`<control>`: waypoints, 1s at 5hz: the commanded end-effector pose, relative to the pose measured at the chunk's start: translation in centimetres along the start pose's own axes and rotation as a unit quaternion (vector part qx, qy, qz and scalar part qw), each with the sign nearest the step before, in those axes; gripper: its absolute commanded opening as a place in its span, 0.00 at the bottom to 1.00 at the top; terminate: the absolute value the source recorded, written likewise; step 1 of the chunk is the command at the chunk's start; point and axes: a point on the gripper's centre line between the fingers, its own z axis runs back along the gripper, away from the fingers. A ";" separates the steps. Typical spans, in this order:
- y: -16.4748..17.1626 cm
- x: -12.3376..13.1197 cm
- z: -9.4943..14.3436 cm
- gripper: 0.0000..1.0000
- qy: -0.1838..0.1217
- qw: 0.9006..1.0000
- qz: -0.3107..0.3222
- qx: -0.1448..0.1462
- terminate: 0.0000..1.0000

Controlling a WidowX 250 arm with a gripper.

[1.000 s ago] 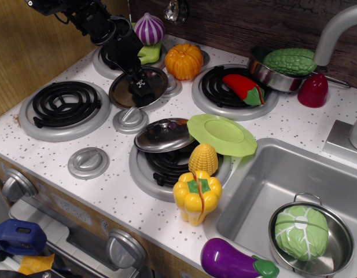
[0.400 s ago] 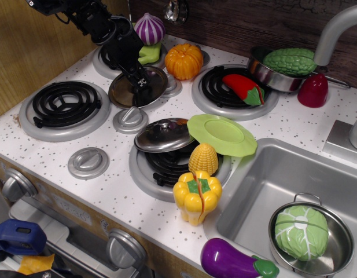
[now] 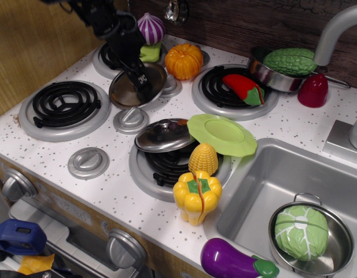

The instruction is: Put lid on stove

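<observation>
Gripper point(image 3: 144, 81): clamped on the lid's knob, looks like.
Lid point(image 3: 129, 91): upper left, tilted, partly over the stove point(image 3: 62, 130).
Risk: lid could be dropped if the knob slips.

Lids: two, one point(image 3: 132, 90) under the pincer point(image 3: 144, 81), one point(image 3: 165, 135) nearer the front from it
Burners: four point(image 3: 63, 103)
Knobs: six point(image 3: 88, 161)
Plates: one point(image 3: 222, 134)
Pots: two, one point(image 3: 276, 78) far right of the pincer, one point(image 3: 340, 246) in the sink
Sinks: one point(image 3: 265, 174)
Taps: one point(image 3: 337, 29)
Toy foods: ten, among them a pumpkin point(image 3: 183, 61), an onion point(image 3: 150, 28), a corn cob point(image 3: 203, 158), an eggplant point(image 3: 230, 262)
Pincers: one
</observation>
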 end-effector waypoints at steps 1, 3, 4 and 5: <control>1.4 2.1 5.4 0.00 0.012 0.999 -0.024 0.047 0.00; 1.2 -1.2 6.9 0.00 0.043 0.998 -0.013 0.047 0.00; 1.4 -3.1 7.5 0.00 0.055 0.997 -0.012 0.055 0.00; 1.6 -4.9 7.4 0.00 0.059 0.995 -0.013 0.078 0.00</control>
